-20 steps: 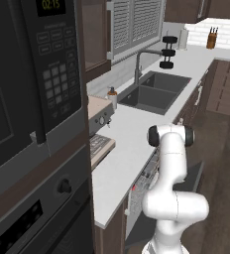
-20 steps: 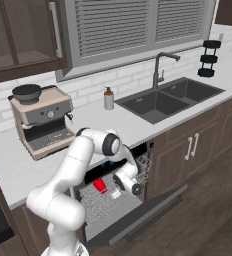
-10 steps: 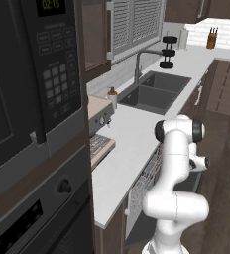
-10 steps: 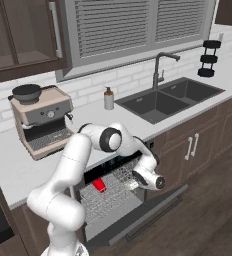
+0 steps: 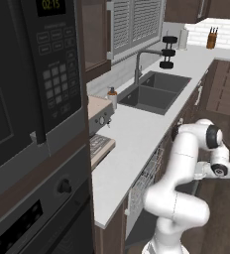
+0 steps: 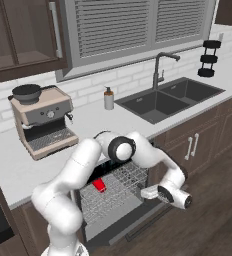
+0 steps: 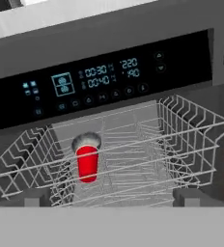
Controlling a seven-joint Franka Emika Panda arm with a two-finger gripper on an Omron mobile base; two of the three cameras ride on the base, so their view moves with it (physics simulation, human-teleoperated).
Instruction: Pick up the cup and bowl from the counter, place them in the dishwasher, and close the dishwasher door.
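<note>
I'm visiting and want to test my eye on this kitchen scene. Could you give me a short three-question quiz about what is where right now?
1. True or false: the cup lies in the wire rack of the dishwasher.
2. What stands on the counter between the coffee machine and the sink? A) soap bottle B) kettle C) toaster
3. Fill in: the dishwasher door is ___.

Key: 1 true; 2 A, the soap bottle; 3 open.
</note>
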